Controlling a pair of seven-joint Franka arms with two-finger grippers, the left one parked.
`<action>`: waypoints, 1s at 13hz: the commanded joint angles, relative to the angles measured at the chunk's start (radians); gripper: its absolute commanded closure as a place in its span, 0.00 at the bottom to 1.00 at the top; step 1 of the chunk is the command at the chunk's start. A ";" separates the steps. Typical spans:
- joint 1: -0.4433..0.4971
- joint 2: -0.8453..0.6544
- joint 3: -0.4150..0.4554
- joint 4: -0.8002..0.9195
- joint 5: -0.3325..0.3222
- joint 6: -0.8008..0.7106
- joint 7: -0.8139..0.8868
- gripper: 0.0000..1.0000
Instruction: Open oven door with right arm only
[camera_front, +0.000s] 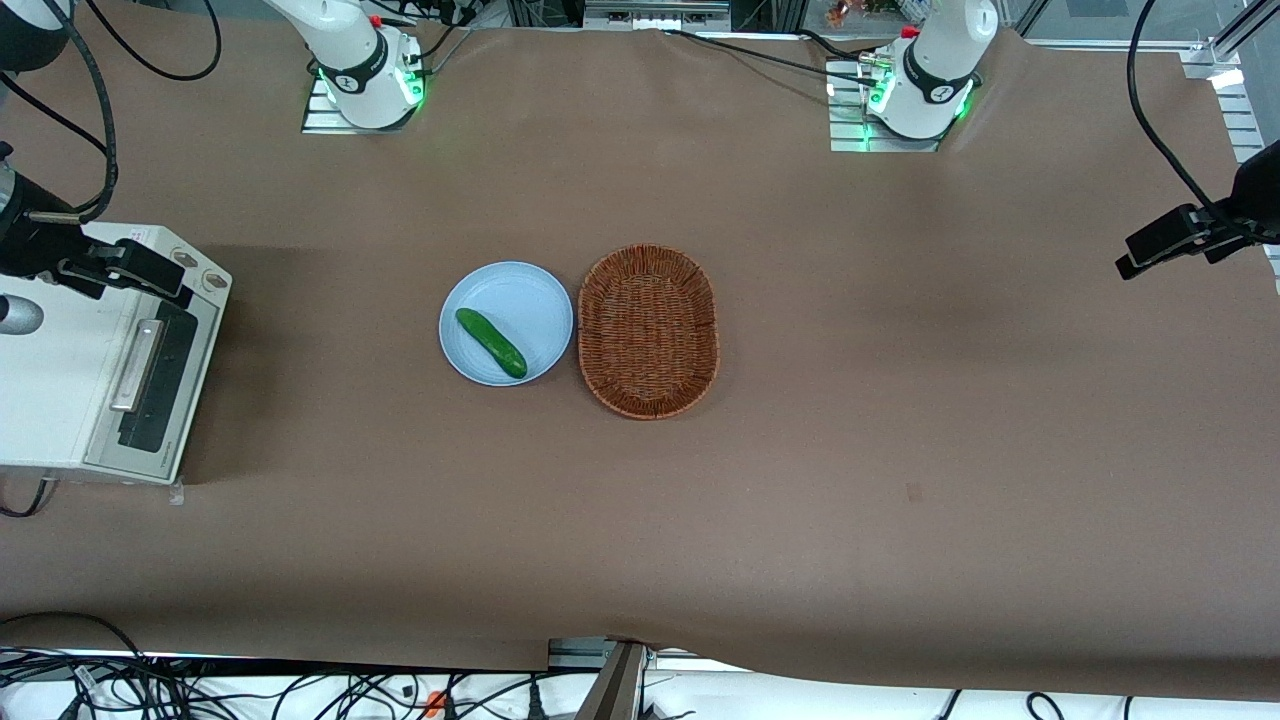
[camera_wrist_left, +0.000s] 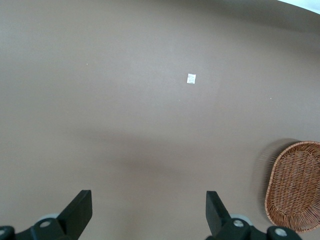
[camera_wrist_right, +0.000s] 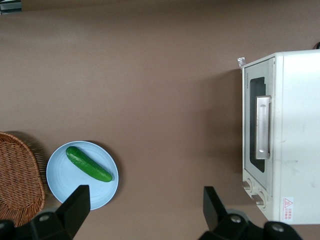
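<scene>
One toaster oven (camera_front: 95, 350) stands at the working arm's end of the table (camera_front: 900, 400), its oven door (camera_wrist_right: 257, 127) closed. The gripper (camera_wrist_right: 145, 210) hangs above the table, fingers (camera_wrist_right: 75, 205) spread open, holding nothing. One cucumber (camera_front: 490, 342) lies on one blue plate (camera_front: 520, 290), beside one wicker basket (camera_front: 648, 330). Only the wrist view shows a red warning sticker (camera_wrist_right: 288, 203).

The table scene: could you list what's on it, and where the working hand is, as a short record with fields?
Oven: at the working arm's end of the table, its door shut
Door handle: silver bar, untouched
Hand: open, above the table, apart from the oven
Plate: pale blue, near the table's middle
Cucumber: lying on the plate
Basket: woven, beside the plate, nothing in it
</scene>
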 joint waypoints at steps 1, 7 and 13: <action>-0.003 -0.007 -0.001 -0.006 0.014 -0.006 0.008 0.00; -0.007 0.007 -0.004 -0.012 0.015 -0.021 0.008 0.00; -0.010 0.015 -0.004 -0.024 0.015 -0.035 0.008 0.00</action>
